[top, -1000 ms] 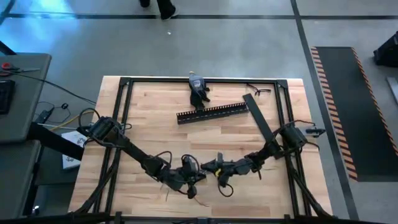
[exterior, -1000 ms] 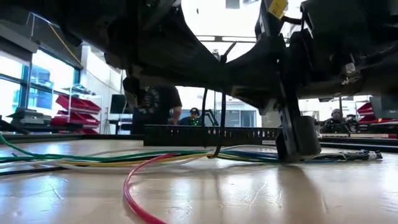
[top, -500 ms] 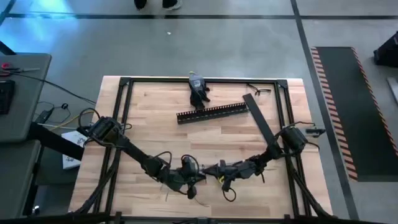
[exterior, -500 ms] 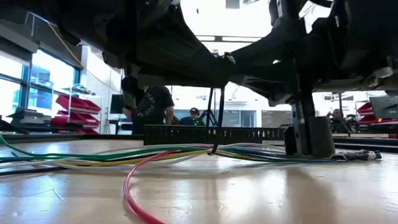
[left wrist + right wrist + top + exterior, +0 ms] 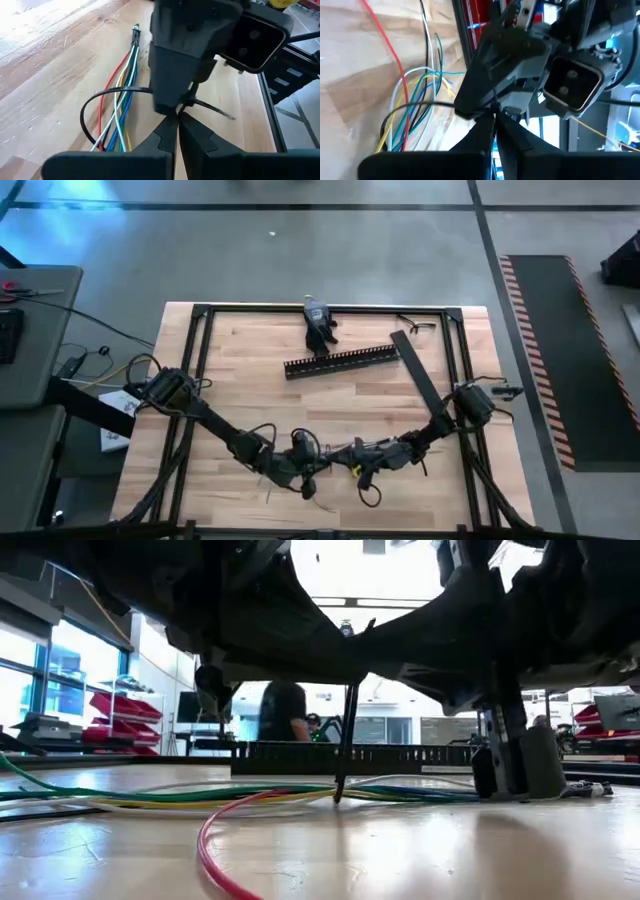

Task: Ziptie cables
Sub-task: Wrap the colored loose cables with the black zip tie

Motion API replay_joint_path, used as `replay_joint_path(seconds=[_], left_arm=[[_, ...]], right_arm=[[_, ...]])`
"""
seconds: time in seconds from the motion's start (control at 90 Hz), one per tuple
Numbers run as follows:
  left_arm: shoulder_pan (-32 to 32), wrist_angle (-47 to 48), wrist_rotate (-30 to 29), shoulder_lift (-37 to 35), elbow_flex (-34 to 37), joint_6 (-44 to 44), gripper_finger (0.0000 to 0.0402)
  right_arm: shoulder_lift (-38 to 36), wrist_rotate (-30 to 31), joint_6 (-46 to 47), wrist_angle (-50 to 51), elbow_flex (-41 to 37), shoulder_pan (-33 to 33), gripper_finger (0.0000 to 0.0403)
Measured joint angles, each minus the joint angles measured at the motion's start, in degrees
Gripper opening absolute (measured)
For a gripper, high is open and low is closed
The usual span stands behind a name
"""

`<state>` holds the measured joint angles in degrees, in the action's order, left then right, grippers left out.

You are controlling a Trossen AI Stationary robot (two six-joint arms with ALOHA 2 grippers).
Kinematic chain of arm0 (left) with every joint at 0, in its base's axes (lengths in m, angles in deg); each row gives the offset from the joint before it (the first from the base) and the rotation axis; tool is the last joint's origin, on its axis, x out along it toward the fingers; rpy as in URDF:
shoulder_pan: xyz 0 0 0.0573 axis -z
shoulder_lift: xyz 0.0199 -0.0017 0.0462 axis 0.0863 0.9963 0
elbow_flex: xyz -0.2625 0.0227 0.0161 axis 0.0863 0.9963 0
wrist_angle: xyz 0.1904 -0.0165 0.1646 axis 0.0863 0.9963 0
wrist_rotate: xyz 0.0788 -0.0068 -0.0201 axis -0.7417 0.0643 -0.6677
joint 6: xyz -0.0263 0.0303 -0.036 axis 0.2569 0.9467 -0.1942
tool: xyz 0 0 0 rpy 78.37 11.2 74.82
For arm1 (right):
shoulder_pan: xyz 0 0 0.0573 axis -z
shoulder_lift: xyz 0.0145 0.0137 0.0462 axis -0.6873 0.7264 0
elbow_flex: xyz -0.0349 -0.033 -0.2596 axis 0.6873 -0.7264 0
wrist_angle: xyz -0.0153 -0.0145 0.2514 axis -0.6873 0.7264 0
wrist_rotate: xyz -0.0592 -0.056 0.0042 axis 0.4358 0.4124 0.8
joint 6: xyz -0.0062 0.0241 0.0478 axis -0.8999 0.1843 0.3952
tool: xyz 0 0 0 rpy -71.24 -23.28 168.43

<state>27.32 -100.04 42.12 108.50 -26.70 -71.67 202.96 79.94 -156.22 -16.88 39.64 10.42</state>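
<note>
- The left hand (image 5: 312, 467) and right hand (image 5: 336, 452) meet at the table's (image 5: 250, 380) near middle, over the cables (image 5: 150, 796).
- The duct (image 5: 342, 362) lies far behind them.

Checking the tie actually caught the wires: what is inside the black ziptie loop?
The cables run through the ziptie loop. The loop's closing end is hidden behind the right gripper.
</note>
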Motion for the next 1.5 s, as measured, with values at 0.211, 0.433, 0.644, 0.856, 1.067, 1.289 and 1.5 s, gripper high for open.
replay_joint_path(seconds=[0.211,0.433,0.644,0.856,1.067,1.289,1.5], left_arm=[[0.0,-0.1,0.1,0.0,0.0,-0.1,0.0],[0.0,-0.4,-0.1,0.0,0.0,-0.1,0.0],[0.0,-0.3,-4.1,0.0,-0.1,1.1,0.0],[0.1,-0.2,-10.6,0.0,-0.1,3.8,0.0],[0.4,-0.2,-14.2,0.0,-0.1,7.5,0.0],[1.9,-0.1,-24.7,0.0,0.0,12.9,0.0],[2.3,-0.8,-27.0,1.2,0.0,15.5,0.0]], right_arm=[[0.0,0.1,4.5,0.2,0.0,0.1,0.0049],[0.0,1.5,7.4,0.8,0.0,-0.6,0.0138],[-0.1,12.9,13.5,2.0,0.0,-3.5,0.0168],[-0.6,30.4,23.9,2.0,0.0,-7.1,0.0169],[-9.3,34.3,42.2,5.2,-0.1,-10.2,0.0169],[-24.5,14.1,82.4,41.7,2.9,-8.9,0.0169],[-24.0,10.1,100.1,69.4,14.0,-4.5,0.0169]])
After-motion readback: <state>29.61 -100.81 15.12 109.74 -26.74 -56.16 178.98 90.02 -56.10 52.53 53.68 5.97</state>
